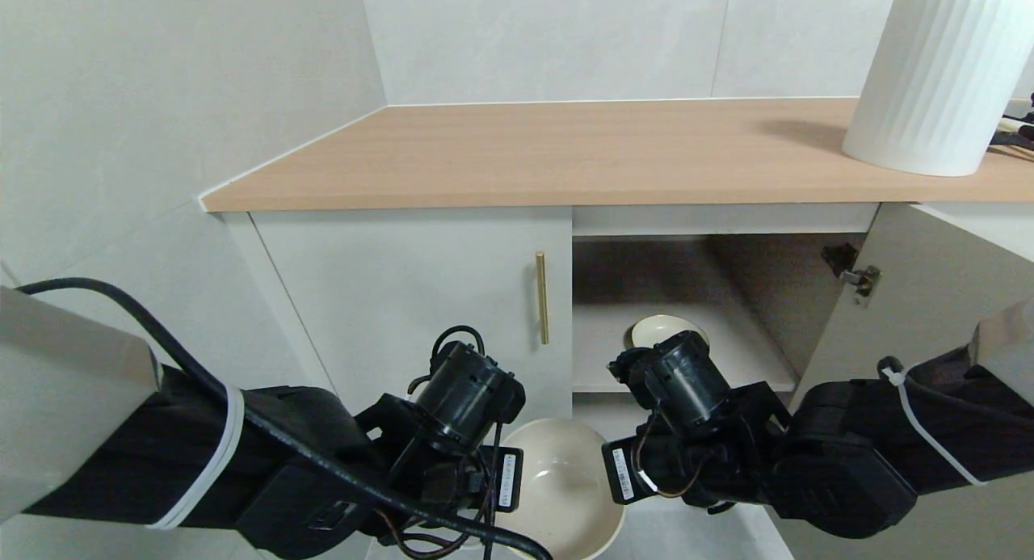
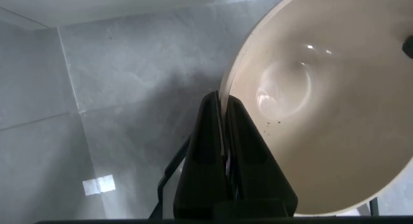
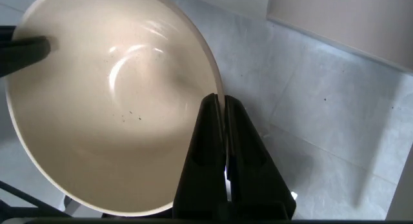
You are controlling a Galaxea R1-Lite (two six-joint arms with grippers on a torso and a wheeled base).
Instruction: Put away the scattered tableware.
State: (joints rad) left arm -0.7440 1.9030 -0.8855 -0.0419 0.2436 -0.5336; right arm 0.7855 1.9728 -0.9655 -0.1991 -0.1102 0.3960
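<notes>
Large round glossy cream bowl is held low over the grey tiled floor, in front of the open cupboard and between both arms. Its mouth faces up, toward the head camera. Being round it has no long axis; the line between the two grips runs side to side across the robot. The left gripper is clamped on the bowl's left rim and the right gripper on the right rim, each with one finger inside the wall and one outside. The left wrist view has the rim running between closed fingers, with small dark specks on the inner wall that the head view misses. The right wrist view shows the same specks, its own pinch, and the opposite finger dark at the far rim. The head view alone gives the surroundings: the swung-open white cupboard door, a smaller cream dish on the shelf, a closed door with a brass bar handle, the wood-tone countertop, and a white ribbed cylinder at its right end.
</notes>
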